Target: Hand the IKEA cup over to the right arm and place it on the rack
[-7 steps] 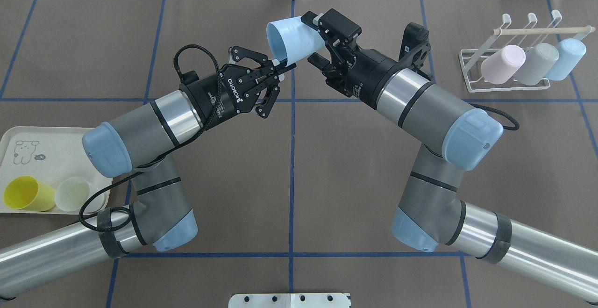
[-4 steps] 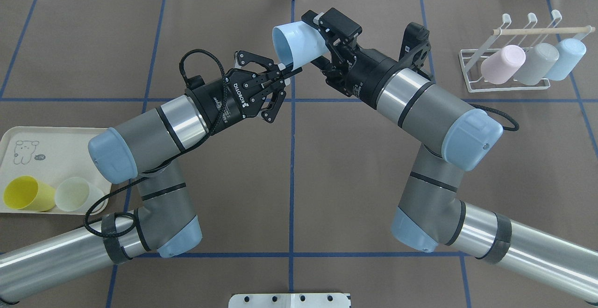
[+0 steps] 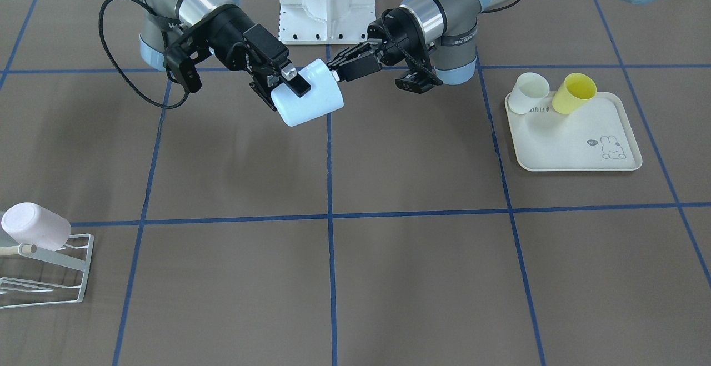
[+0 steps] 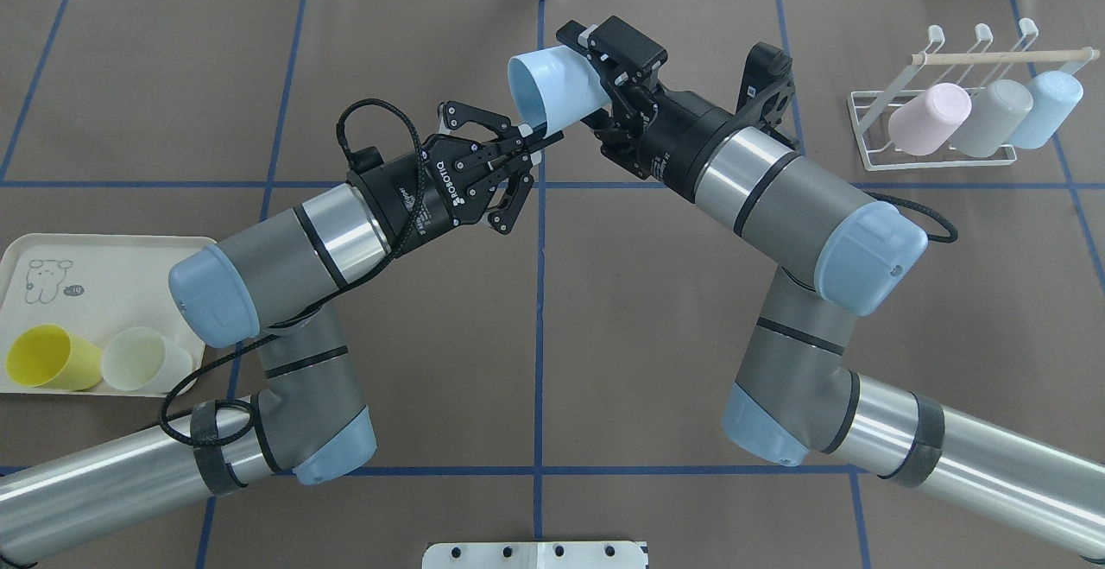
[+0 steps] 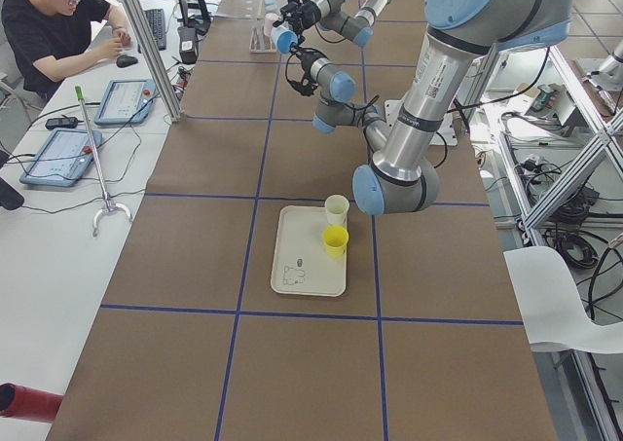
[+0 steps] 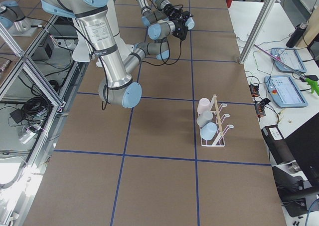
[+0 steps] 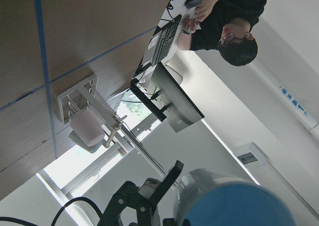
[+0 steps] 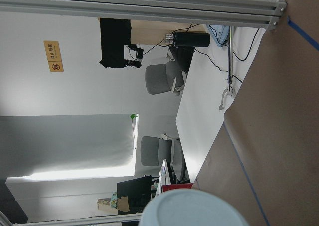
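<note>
The IKEA cup (image 4: pixel 548 90) is pale blue and lies on its side in the air over the table's middle, far side, with its mouth toward the left arm. My left gripper (image 4: pixel 531 139) is shut on the lower rim of the cup (image 3: pixel 308 102). The right arm (image 4: pixel 777 198) reaches in from the right. Its gripper (image 4: pixel 572 72) is open, one finger on each side of the cup's base end and close to its wall. In the front-facing view the left gripper (image 3: pixel 337 73) meets the rim and the right gripper (image 3: pixel 286 96) straddles the body. The rack (image 4: pixel 872 133) stands at the far right.
On the rack sit a pink cup (image 4: pixel 928 118), a grey cup (image 4: pixel 997 116) and a blue cup (image 4: pixel 1045 107). A cream tray (image 4: pixel 104 258) at the near left holds a yellow cup (image 4: pixel 43 357) and a white cup (image 4: pixel 142 360). A person sits at a desk beyond the table's end.
My left arm has moved right with the cup, sliding its base end deeper between the right gripper's fingers. The right arm has stayed in place.
</note>
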